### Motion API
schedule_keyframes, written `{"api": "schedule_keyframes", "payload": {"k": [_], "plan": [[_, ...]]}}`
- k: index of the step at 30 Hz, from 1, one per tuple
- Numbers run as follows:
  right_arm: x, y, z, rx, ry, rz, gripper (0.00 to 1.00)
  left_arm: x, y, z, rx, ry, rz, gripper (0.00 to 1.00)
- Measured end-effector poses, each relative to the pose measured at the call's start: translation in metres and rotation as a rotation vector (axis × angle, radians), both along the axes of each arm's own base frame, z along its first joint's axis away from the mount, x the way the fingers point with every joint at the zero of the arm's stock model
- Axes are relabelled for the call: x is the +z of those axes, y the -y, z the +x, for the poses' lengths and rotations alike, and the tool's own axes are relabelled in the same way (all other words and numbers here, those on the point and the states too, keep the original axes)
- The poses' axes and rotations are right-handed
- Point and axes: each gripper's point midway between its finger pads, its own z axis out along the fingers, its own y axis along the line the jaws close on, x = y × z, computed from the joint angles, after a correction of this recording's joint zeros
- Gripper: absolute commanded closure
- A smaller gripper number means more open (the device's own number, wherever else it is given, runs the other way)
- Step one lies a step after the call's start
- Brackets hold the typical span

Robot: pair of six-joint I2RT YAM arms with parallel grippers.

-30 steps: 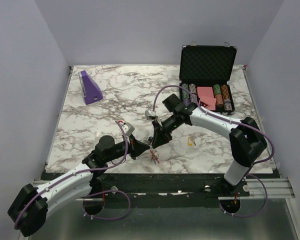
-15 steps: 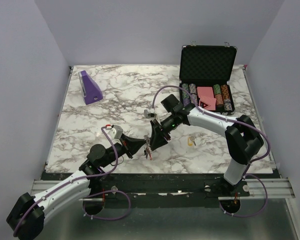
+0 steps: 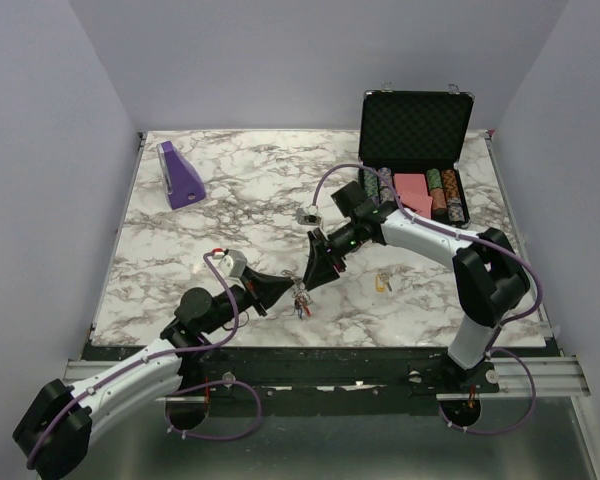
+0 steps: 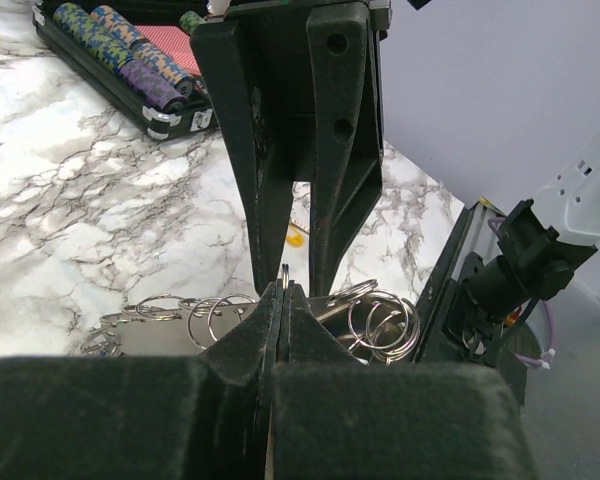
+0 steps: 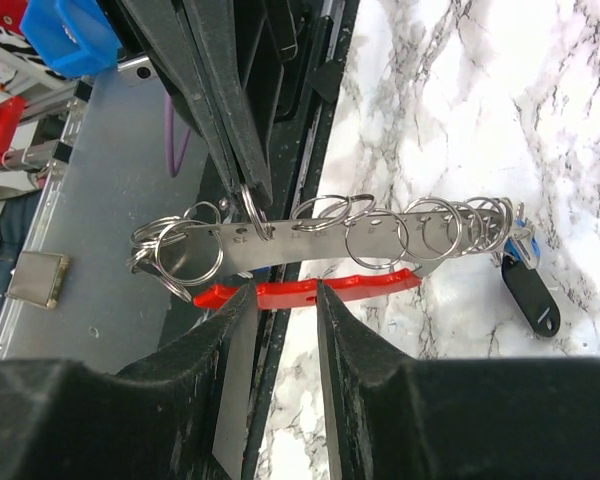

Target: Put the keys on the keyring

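Keyring [image 5: 310, 240] hung over the near edge of the table [image 3: 400, 310], where your left gripper [image 4: 283, 290] was closed tight on one ring [image 5: 252, 208] and your right gripper [image 5: 286, 300] stood partly open, gripping nothing, at the red crescent [image 5: 360, 286].

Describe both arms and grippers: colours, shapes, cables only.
The left arm and right arm: white curved shells, bulky black joints, a purple cable looping along each. The left gripper and right gripper: matte black, two long tapered fingers, with a small grey camera box at the wrist.
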Motion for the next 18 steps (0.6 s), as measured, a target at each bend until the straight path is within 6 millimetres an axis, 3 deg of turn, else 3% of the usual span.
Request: {"api": "schedule_keyframes", "payload": {"k": [18], "plan": [[0.007,-0.004,-0.001,0.017,-0.016,0.047,0.65,-0.016,0.011,0.002,-0.038,-0.031,0.033,1.00]]}}
